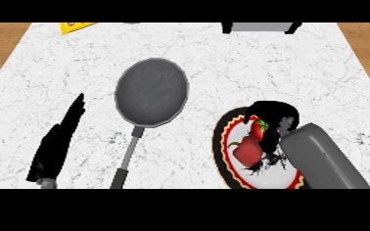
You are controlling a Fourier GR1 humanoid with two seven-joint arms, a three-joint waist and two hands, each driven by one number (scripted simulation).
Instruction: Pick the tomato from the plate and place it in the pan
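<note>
Tomato (248,150): red, lying on the white middle of the plate (225,127), at the lower right of the marble counter (303,78). Right hand (273,120) down over it from the far side, black fingers curled around the upper part; looks like a closing grasp, though whether fully pinched cannot be told. Grey forearm slanting in from the lower right, hiding the plate's right edge. Pan (151,92) just left of the plate, dish toward the far side, handle toward the near edge, so only a short carry leftward likely needed. Left hand (59,139) at the lower left, fingers straight, resting clear of the pan. Tomato not yet lifted, by the look of it.
</note>
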